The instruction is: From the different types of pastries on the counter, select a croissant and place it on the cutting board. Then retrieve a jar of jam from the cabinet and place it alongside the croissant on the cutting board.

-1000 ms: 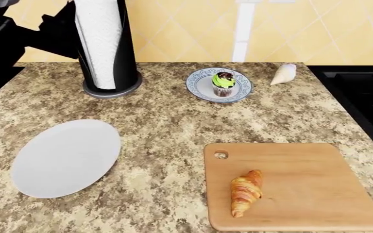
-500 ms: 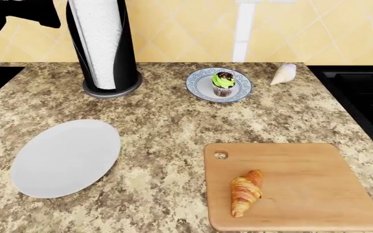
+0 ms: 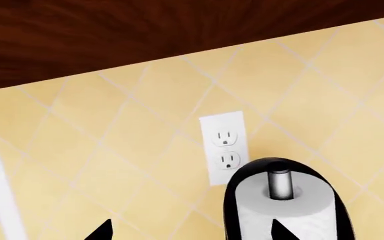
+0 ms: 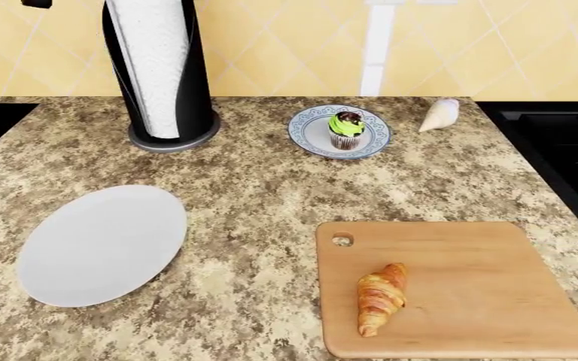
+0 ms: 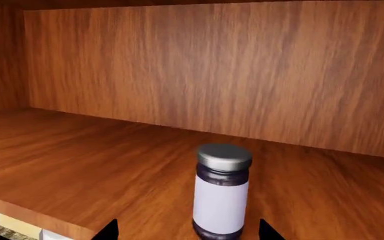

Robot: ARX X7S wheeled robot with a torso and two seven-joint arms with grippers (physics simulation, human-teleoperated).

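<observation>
Both fingertips of the right gripper (image 5: 186,231) stand spread, the jar (image 5: 223,197) upright between them on the cabinet shelf (image 5: 78,170), untouched.

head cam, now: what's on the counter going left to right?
White plate → paper towel holder → cupcake on its patterned plate → croissant on the cutting board → pale cone-shaped item by the wall → stove edge.
</observation>
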